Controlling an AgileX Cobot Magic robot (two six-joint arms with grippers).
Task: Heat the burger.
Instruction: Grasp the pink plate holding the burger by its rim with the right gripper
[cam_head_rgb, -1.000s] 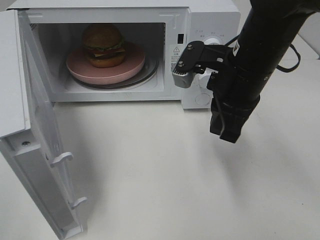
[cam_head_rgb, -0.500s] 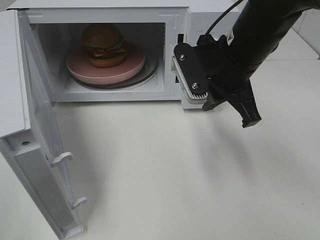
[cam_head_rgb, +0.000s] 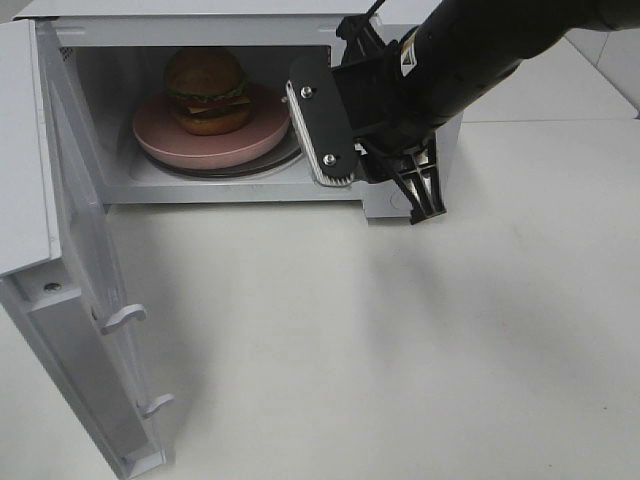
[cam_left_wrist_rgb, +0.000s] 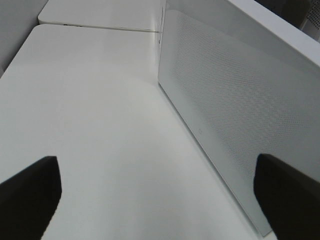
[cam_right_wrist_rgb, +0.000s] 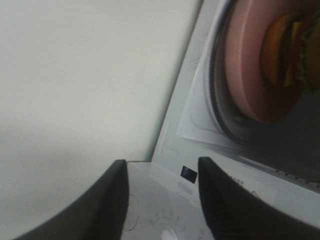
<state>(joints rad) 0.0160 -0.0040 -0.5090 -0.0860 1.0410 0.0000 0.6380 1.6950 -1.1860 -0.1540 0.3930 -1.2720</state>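
Observation:
The burger (cam_head_rgb: 207, 90), with a golden-brown bun, dark patty, lettuce and cheese, sits on a pink plate (cam_head_rgb: 250, 140) on the turntable inside the open white microwave (cam_head_rgb: 200, 12). My right gripper (cam_head_rgb: 375, 162) is open and empty. It hangs in front of the microwave's control panel, at the right edge of the cavity mouth. The right wrist view shows its fingers (cam_right_wrist_rgb: 110, 200), the plate (cam_right_wrist_rgb: 245, 65) and the burger (cam_right_wrist_rgb: 287, 50). My left gripper (cam_left_wrist_rgb: 157, 200) is open and empty beside the microwave's perforated wall (cam_left_wrist_rgb: 235, 115). It is out of the high view.
The microwave door (cam_head_rgb: 85, 290) stands swung open toward the front left, its latch hooks (cam_head_rgb: 122, 318) sticking out. The control panel is mostly hidden behind my right arm (cam_head_rgb: 470, 50). White tabletop (cam_head_rgb: 350, 350) lies in front of the microwave.
My right arm has swung left and up, from right of the control panel to the right edge of the cavity mouth. The gripper has rotated. Burger, plate and door have not moved.

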